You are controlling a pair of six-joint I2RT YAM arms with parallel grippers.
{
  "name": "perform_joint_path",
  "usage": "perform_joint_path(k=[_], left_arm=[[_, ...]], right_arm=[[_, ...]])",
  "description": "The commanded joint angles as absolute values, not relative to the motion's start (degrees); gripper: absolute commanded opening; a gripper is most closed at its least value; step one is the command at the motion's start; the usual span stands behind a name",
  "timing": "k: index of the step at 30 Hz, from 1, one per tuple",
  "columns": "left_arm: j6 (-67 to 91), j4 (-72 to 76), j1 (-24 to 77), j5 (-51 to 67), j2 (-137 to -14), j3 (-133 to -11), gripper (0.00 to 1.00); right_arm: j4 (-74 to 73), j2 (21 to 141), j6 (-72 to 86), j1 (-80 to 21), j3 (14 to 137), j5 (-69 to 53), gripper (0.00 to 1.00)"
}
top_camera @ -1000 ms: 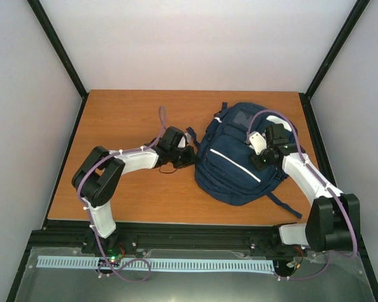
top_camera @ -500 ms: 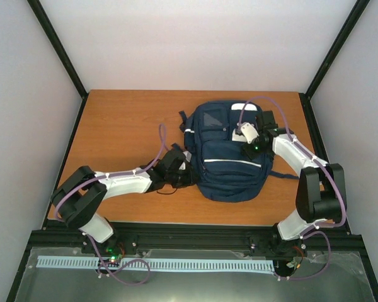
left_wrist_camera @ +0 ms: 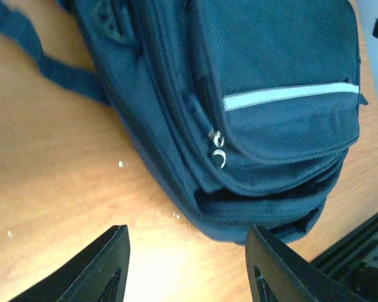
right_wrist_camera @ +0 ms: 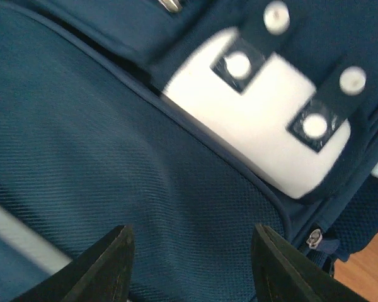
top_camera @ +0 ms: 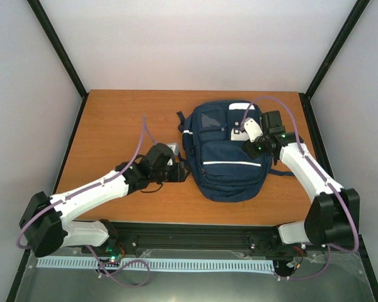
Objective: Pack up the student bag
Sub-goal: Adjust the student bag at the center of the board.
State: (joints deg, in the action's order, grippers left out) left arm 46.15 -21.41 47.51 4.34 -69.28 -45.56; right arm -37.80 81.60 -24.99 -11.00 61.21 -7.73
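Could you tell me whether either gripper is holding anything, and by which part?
Nothing is held. The left gripper is open beside the student bag, the right gripper open over its front; neither has anything between its fingers.

The student bag (top_camera: 225, 154) blocks the right half of the table (top_camera: 113, 119), while bare wood on the left and a narrow far strip leave passage, bounded by side walls (top_camera: 19, 126) and black frame posts (top_camera: 58, 47)
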Motion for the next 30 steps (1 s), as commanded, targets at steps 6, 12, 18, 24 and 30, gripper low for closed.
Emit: perform_joint_path(k=[6,12,18,24,30], left_arm=[[26.6,-25.5,44.1,5.2,-83.5,-58.2,0.58],[32.7,-20.8,37.6,19.9,-90.5,-60.7,0.51],[38.9,-18.6,37.0,22.5,-95.7,-64.6,0.38],[44.0,-17.7,37.0,22.5,-97.7,-66.6,0.38],[47.8,-20.2,37.0,21.6,-99.4,-67.1,0.35]], right_arm=[[-39.5,72.4,-30.4,-17.4,54.0,-23.4,0.51],[-37.3,72.1,-30.8,-17.8,49.5,-25.8,0.51],[-36.5,72.7,-30.7,-17.8,48.4,-25.1,0.50],[-36.4,73.5,-30.8,-17.7,48.4,-24.8,0.51],[-36.3,74.0,-30.7,-17.8,48.4,-24.5,0.51]])
